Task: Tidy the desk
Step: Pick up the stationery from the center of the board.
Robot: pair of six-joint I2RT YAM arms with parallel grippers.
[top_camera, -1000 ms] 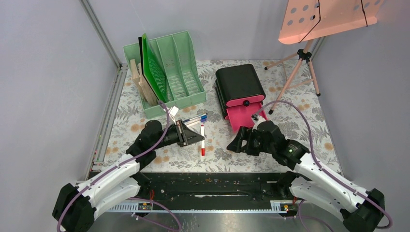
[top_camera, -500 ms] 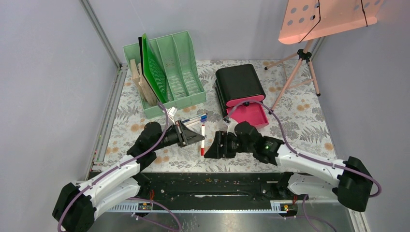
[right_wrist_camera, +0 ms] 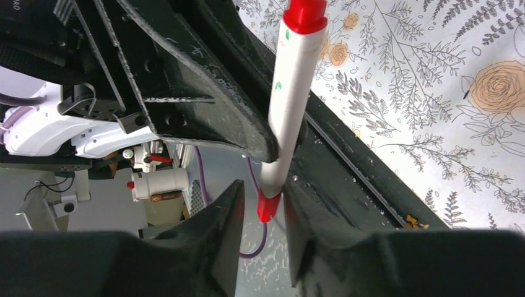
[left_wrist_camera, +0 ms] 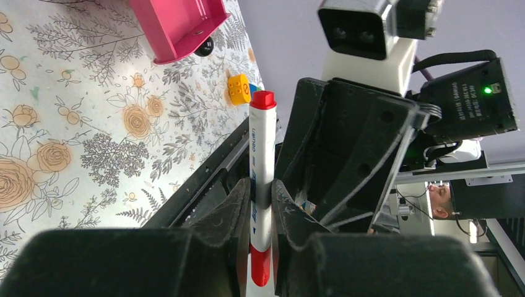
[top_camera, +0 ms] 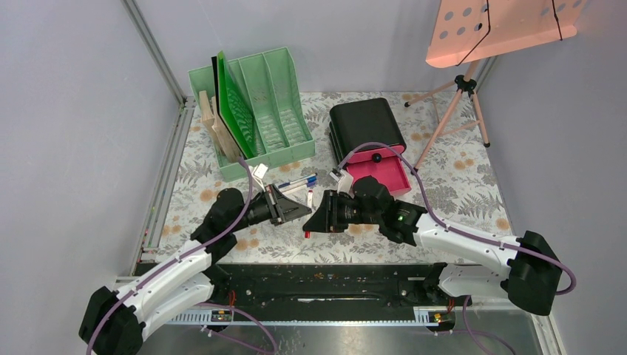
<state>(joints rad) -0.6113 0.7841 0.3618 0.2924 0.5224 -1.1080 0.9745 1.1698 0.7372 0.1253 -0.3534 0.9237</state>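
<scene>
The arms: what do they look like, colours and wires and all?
The left arm and right arm have white shells and black joints. A purple cable loops along each. The left pincer and right pincer are black wedges, scuffed. A green light glows on the right wrist.

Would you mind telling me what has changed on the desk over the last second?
The right gripper swung left from the pink drawer to the red-and-white marker and narrowed around one red end, not yet visibly clamped. The left gripper stayed shut on the marker; the drawer, file rack and pens did not move.
</scene>
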